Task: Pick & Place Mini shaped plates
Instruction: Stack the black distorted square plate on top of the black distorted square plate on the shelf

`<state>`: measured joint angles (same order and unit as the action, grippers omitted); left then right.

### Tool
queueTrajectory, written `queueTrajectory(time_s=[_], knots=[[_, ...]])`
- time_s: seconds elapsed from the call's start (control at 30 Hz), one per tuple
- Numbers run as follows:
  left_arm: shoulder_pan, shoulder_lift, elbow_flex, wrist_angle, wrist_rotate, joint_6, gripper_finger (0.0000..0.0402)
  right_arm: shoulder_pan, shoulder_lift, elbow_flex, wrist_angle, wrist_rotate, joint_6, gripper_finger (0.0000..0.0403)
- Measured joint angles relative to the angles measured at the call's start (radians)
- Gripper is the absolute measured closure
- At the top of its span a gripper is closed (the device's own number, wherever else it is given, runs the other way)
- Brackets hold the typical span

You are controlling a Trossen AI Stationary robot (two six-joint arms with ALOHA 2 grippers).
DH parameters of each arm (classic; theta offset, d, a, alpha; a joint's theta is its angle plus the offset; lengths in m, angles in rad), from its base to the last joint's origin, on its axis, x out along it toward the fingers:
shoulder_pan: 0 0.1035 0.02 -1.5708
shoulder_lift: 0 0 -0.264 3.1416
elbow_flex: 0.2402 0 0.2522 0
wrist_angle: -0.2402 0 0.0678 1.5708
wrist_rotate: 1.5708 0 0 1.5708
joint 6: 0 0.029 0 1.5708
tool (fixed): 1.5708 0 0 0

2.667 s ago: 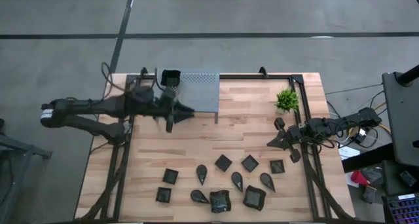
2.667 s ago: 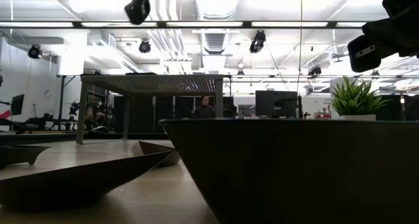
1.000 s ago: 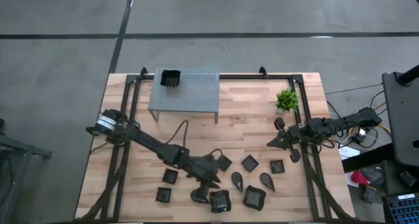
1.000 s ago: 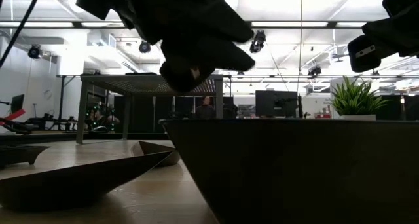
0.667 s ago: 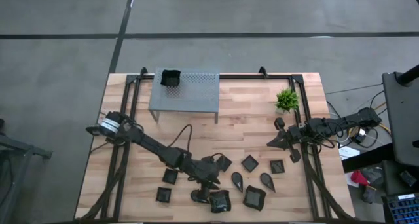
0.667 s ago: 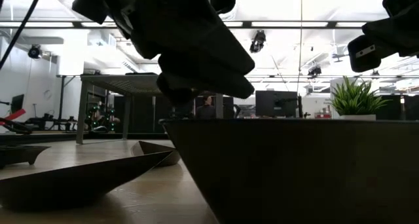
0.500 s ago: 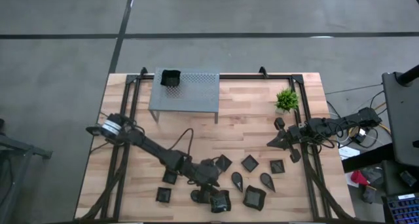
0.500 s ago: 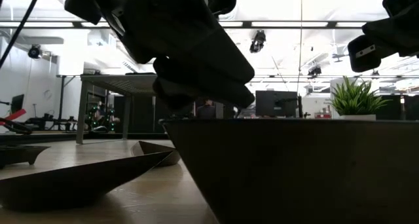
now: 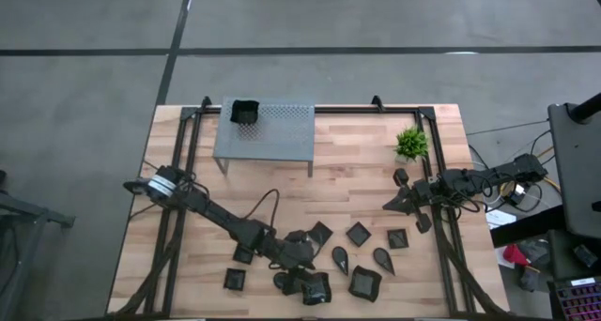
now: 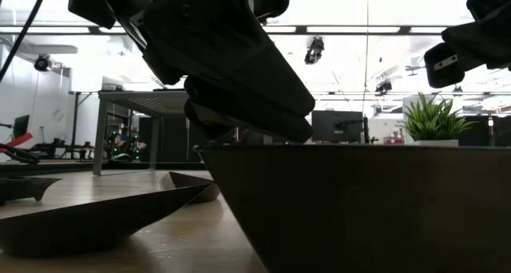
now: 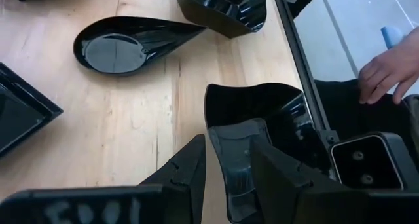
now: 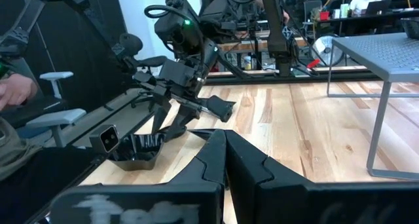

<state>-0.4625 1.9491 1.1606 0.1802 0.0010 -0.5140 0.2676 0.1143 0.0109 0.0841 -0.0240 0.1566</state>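
Left wrist view — the left hand point(image 11: 229, 168), fingers spread, straddles the near rim of a wavy-rimmed black plate point(image 11: 268, 116) directly ahead.

Eleven small black dishes show from above. Four are square dishes: one point(image 9: 245, 111) on the stand and three point(image 9: 234, 279) point(image 9: 243, 253) point(image 9: 397, 238) on the table, one of them half hidden by the arm. Two are diamond dishes point(image 9: 358, 234) point(image 9: 320, 233). Three are teardrop dishes point(image 9: 340, 258) point(image 9: 382, 259) point(image 9: 285, 282). Two are larger wavy-rimmed dishes point(image 9: 364, 282) point(image 9: 316, 289). Whether another dish lies under the left arm cannot be told.

There is one grey perforated stand point(image 9: 282, 138), one small green plant point(image 9: 410, 144) and one wooden table point(image 9: 357, 185). Two dark arms work here, the left arm point(image 9: 216, 218) and the right arm point(image 9: 474, 181). One person's hand point(image 11: 387, 67) shows beyond the table edge.
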Motion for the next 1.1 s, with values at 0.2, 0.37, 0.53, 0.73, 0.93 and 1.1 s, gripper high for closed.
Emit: queueTrajectory(time_s=[0.2, 0.37, 0.53, 0.73, 0.93, 1.1], knots=[[-0.017, 0.000, 0.000, -0.002, 0.000, -0.001, 0.0291, 0.000, 0.000, 0.000, 0.000, 0.000, 0.000, 0.0394], [-0.034, 0.000, -0.001, -0.027, -0.024, -0.003, 0.0291, 0.000, 0.000, 0.000, 0.000, 0.000, 0.000, 0.0394], [-0.039, 0.000, -0.002, -0.066, -0.109, -0.004, 0.0291, 0.000, 0.000, 0.000, 0.000, 0.000, 0.000, 0.0394], [-0.042, 0.000, -0.002, -0.069, -0.115, -0.013, 0.0291, 0.000, 0.000, 0.000, 0.000, 0.000, 0.000, 0.0394], [-0.061, 0.000, -0.002, -0.069, -0.116, -0.040, 0.0291, 0.000, 0.000, 0.000, 0.000, 0.000, 0.000, 0.0394], [-0.065, 0.000, -0.002, -0.077, -0.133, -0.039, 0.0291, 0.000, 0.000, 0.000, 0.000, 0.000, 0.000, 0.0394]])
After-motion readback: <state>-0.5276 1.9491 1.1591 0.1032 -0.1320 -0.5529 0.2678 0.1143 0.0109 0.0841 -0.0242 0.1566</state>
